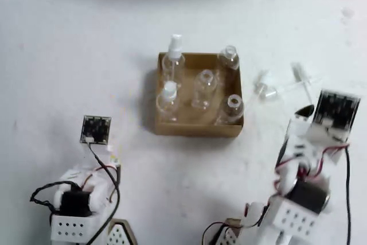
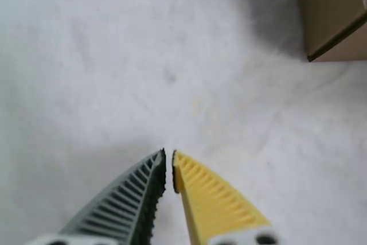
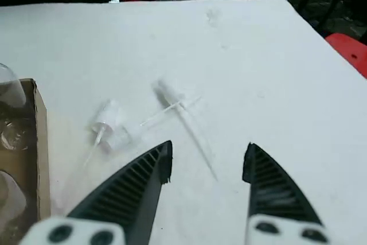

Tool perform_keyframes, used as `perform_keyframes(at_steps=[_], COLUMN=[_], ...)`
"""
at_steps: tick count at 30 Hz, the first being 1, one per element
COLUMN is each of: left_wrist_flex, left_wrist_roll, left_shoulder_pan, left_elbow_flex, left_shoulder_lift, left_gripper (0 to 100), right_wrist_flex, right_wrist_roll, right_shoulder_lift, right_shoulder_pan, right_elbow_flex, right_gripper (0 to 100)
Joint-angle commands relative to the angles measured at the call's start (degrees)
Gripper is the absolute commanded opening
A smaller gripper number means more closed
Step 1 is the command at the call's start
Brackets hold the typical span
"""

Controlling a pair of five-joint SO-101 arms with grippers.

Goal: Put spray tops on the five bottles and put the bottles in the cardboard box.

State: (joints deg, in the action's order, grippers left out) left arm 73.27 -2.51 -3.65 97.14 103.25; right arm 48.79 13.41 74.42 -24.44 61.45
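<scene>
Cardboard box [image 1: 198, 127] holds all five bottles [image 1: 203, 87], three uncapped. Loose spray tops [image 3: 109, 121] lie on the worktop [image 1: 86, 44] just ahead of the right gripper [image 3: 207, 153], jaws spread; one tube points between them. Left gripper [image 2: 169, 162], jaws pressed together, sits farther off.

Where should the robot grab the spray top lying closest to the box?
The spray top lies flat on the table, so grip its chunky white head, not the thin tube; I'd bring the right gripper down from above, jaws straddling it.

No text, label or number can be read.
</scene>
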Motion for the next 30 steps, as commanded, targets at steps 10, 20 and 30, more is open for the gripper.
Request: perform_keyframes(at_steps=[10, 20, 30], left_wrist_flex=[-0.2, -0.2, -0.2], left_wrist_roll=[0.6, 0.6, 0.6], left_shoulder_pan=[0.7, 0.7, 0.7], left_elbow_flex=[-0.1, -0.1, -0.1], left_shoulder_lift=[0.0, 0.0, 0.0], left_gripper=[2, 2, 2], right_wrist_flex=[1.6, 10.2, 18.4], right_wrist_roll=[12.0, 23.4, 30.7], right_shoulder_lift=[-45.0, -82.6, -114.2], right_shoulder_pan=[0.6, 0.0, 2.0], right_elbow_flex=[-35.0, -70.4, -104.8], right_gripper=[17.7, 17.6, 17.6])
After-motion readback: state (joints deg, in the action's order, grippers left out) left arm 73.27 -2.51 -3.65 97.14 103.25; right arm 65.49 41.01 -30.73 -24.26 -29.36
